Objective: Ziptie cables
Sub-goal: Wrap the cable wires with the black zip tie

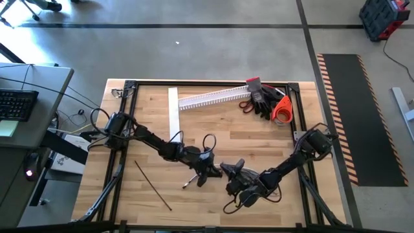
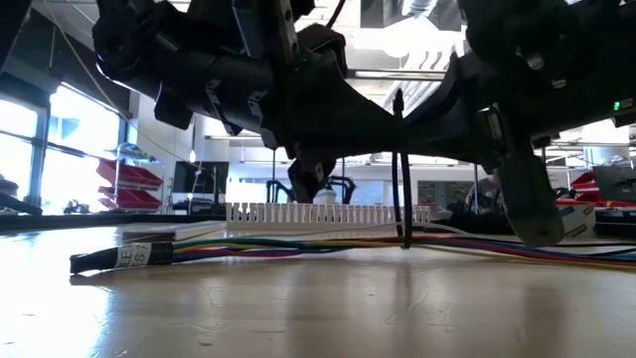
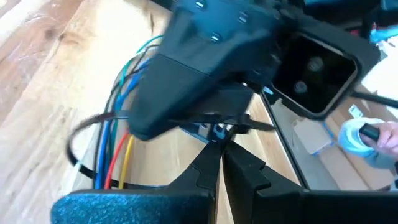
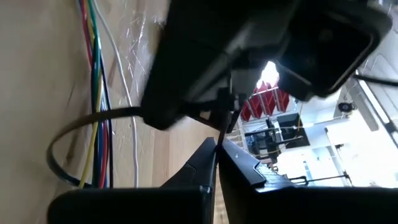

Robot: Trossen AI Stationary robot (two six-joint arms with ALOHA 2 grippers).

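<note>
The cables point(image 1: 207, 144), thin coloured and grey wires, lie on the wooden table near its near edge. Their labelled dark end point(image 2: 119, 257) rests on the table. A black ziptie point(image 2: 401, 169) is looped around the wires point(image 3: 115, 143) and stands up from them. The loop also shows in the right wrist view point(image 4: 62, 146). My left gripper point(image 1: 208, 169) and my right gripper point(image 1: 231, 171) meet tip to tip just above the wires, both shut on this ziptie. A second ziptie point(image 1: 152, 185) lies flat on the table to the left. My left gripper pinches the ziptie's thin strip point(image 3: 245, 124) between its two fingertips, where the loop closes above the wires. The fingers point(image 3: 205, 165) lie across the strip. The loop point(image 3: 81, 134) hangs around the wires. My right gripper pinches the ziptie's strip point(image 4: 224, 121) at its fingertips, right against my left gripper. The fingers point(image 4: 239, 163) come from the table's right side. The loop point(image 4: 59, 155) curves away from them around the wires on the table.
A white slotted channel point(image 1: 213, 98) and a flat white strip point(image 1: 173, 111) lie at the far side. Dark gloves point(image 1: 262, 98) and an orange tape roll point(image 1: 281, 110) lie at the far right. The black frame rail point(image 1: 194, 83) edges the table.
</note>
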